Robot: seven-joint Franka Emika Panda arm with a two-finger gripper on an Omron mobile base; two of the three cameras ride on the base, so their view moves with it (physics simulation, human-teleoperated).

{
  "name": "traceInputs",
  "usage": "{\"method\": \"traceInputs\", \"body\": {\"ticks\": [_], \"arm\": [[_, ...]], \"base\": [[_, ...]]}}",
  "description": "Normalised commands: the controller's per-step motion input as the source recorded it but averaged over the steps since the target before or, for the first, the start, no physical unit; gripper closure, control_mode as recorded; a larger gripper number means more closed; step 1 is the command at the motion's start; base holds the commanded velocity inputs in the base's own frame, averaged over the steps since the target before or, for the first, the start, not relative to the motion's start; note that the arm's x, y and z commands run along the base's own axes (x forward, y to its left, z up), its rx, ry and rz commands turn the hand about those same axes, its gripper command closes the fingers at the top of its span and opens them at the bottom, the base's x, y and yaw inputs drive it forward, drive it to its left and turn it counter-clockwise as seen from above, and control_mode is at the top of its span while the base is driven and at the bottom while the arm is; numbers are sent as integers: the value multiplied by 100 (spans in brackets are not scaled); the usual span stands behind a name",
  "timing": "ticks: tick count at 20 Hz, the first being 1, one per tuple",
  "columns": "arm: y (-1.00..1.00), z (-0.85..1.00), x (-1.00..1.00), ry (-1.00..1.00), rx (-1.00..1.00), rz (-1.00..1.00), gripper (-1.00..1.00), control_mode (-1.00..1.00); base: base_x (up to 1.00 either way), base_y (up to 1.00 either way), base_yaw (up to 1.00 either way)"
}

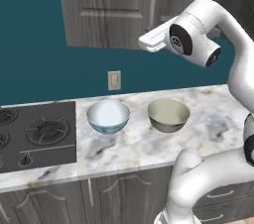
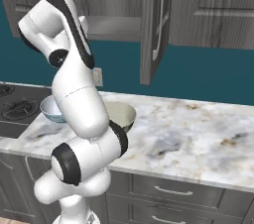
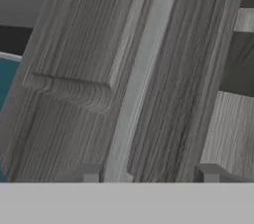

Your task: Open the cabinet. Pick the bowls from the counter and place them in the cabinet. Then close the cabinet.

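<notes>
Here the white arm rises from below the table edge, bends at its elbow and reaches up and left, so its wrist sits level with the bottom edge of the grey-brown wood-grain wall cabinet [image 1: 106,10]. In the hand view, the end effector [image 3: 151,174] faces a cabinet door at close range, with the door's long slim metal bar handle [image 3: 141,77] running between the two spread dark fingertips [image 3: 208,173]; whether they touch the bar, I cannot tell. The right base view shows one door [image 2: 155,25] swung outward, edge-on. Below the cabinet, on the white marble table [image 1: 208,124], the white round bowl [image 1: 108,116] and the cream-olive round bowl [image 1: 168,115] sit side by side, apart, the white one nearer the black gas cooktop [image 1: 37,136].
</notes>
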Motion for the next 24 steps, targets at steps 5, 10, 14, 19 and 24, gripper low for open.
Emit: {"method": "traceInputs", "body": {"ticks": [5,10,14,19,24], "arm": [[100,-3,-100,16,0,0,100,-100],[100,0,-100,25,0,2,100,-100],[100,0,-92,40,0,9,100,-100],[100,-2,-60,48,0,7,100,-100],[100,-52,-31,42,0,1,100,-100]], "base": [[0,0,0],[0,0,0],[0,0,0],[0,0,0],[0,0,0]]}}
